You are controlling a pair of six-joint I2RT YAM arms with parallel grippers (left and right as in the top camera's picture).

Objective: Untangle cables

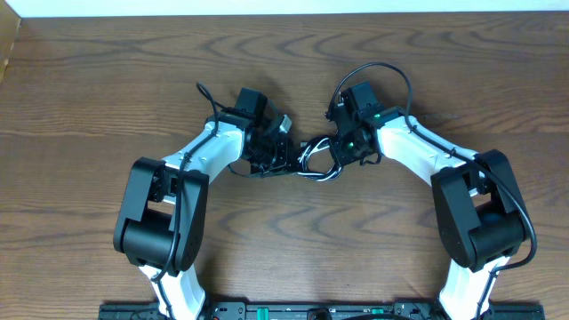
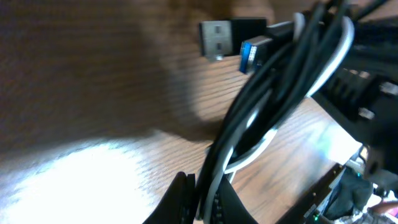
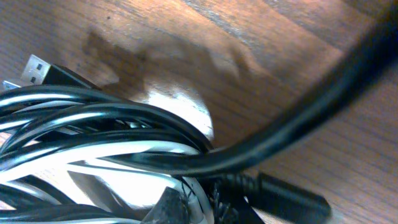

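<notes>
the cables, several black cords and one white one, sit as a tangled bundle at about the middle of the wooden table, well away from every edge. the two arms meet over them from either side.

the left gripper is clamped on the bundle: in its wrist view the dark fingers pinch the black and white strands at the bottom of the frame, and the cords rise from there toward the upper right, off the wood. two plug ends stick out of the top of the bundle side by side, a silver usb plug with a black housing and, just beside it, a blue-tipped plug.

the right gripper is closed on the other side of the same bundle, with white and black strands bunched at its fingertips. there the cords fan out to the left in loops. one black strand crosses close to the lens, blurred, from the upper right down into the bundle. a black plug body with a ribbed collar rests on the wood beside the fingers.

the right arm's own thicker black cord arches above its wrist, clear of the bundle.
</notes>
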